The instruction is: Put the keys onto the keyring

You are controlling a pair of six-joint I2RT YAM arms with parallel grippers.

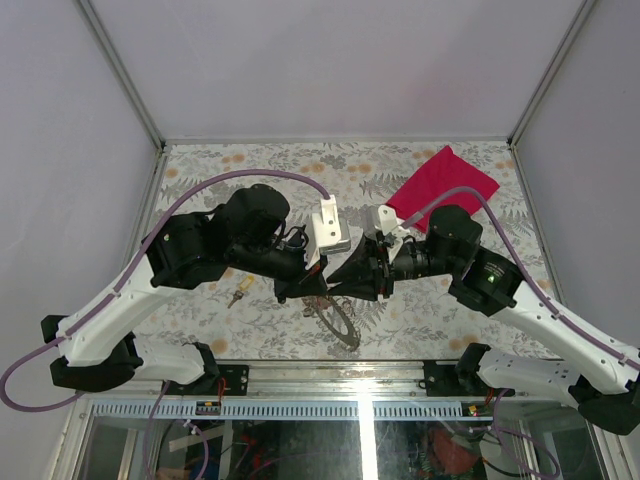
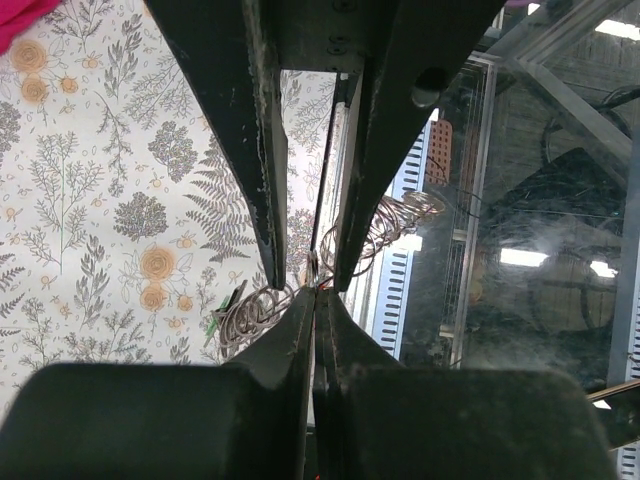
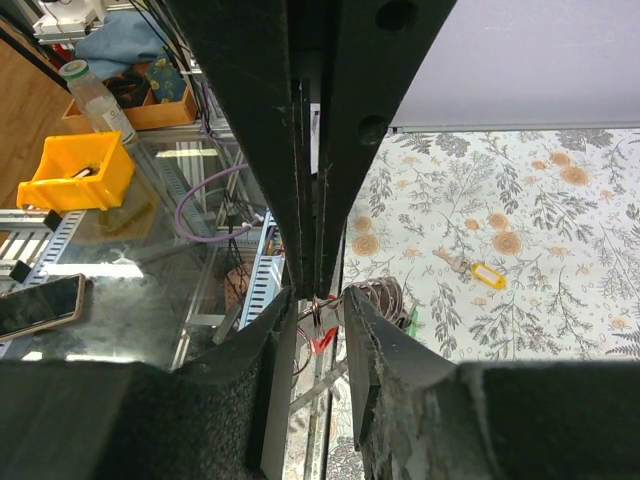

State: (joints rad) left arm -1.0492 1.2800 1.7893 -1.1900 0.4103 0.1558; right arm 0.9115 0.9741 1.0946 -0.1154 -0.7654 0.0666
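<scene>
My two grippers meet tip to tip above the near middle of the table. The left gripper (image 1: 318, 284) (image 2: 316, 292) is shut on a thin loop of the keyring (image 3: 314, 318). The keyring's coil of wire rings (image 3: 380, 298) (image 2: 250, 312) hangs beside the tips, and a small green tag (image 2: 224, 318) sits at the coil. The red key (image 3: 323, 339) hangs at that loop between the fingers of my right gripper (image 3: 322, 306) (image 1: 346, 279), which is partly open. The yellow key (image 1: 238, 293) (image 3: 470, 268) lies flat on the table, left of the grippers.
A red cloth (image 1: 445, 185) lies at the back right of the flowered tabletop (image 1: 200, 170). A trailing chain of rings (image 1: 338, 322) hangs at the grippers' tips. A glass panel and cable duct (image 2: 410, 190) run along the near edge.
</scene>
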